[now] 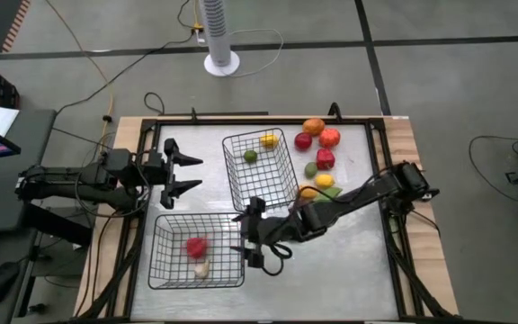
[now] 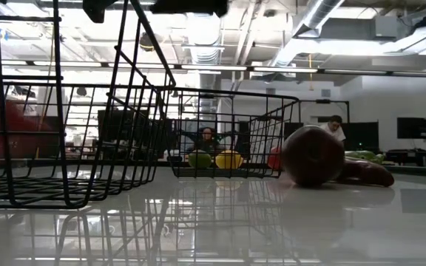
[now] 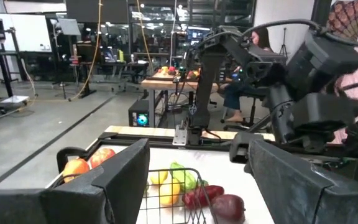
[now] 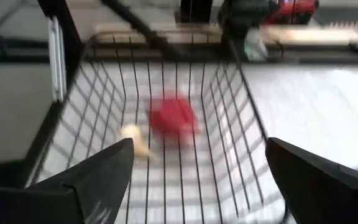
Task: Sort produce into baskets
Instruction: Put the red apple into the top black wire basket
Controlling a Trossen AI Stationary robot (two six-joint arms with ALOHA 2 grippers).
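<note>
Two black wire baskets stand on the white table. The far basket holds a yellow piece and a green piece. In the near basket lie a red piece and a white piece. Several more produce pieces lie on the table right of the far basket. My right gripper hangs open and empty just above the near basket's right rim, pointing into it. Left of the far basket, my left gripper waits open and level, holding nothing.
The loose pile holds orange, red, maroon, green and yellow pieces. Bare table lies near the front right. A white fan stand is beyond the far edge. People sit in the room behind.
</note>
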